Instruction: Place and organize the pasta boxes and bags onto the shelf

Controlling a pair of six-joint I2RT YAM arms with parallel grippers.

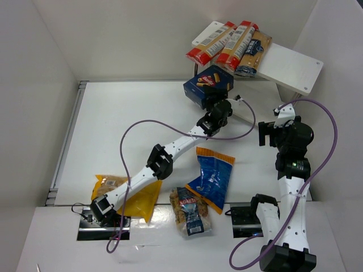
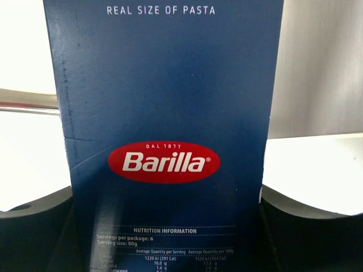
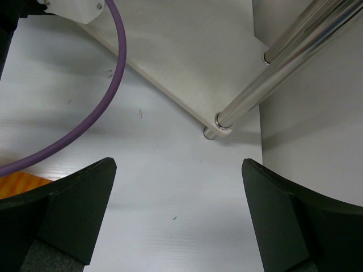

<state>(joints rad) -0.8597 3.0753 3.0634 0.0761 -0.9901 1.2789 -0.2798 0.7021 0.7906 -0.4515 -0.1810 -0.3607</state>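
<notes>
You see a dark blue pasta box (image 2: 164, 102) with a red oval logo lettered in white. The shelf (image 1: 292, 67) is white, and two of its spaghetti packs (image 1: 214, 43) are yellow with red ends. On the white tabletop (image 1: 122, 113) lie a yellow bag (image 1: 142, 201), a blue bag (image 1: 212, 178) with an orange top, and a clear bag (image 1: 190, 211) with a dark label. The cable (image 1: 136, 129) is purple.

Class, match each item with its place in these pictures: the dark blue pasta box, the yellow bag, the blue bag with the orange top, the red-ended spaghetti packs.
Column one
1. dark blue pasta box
2. yellow bag
3. blue bag with orange top
4. red-ended spaghetti packs

Column two
A. on the shelf, top board
B. partly under the left arm, near its base
C. held in the left gripper
D. lying free near the middle of the table

Pairs: 1-C, 2-B, 3-D, 4-A
</notes>
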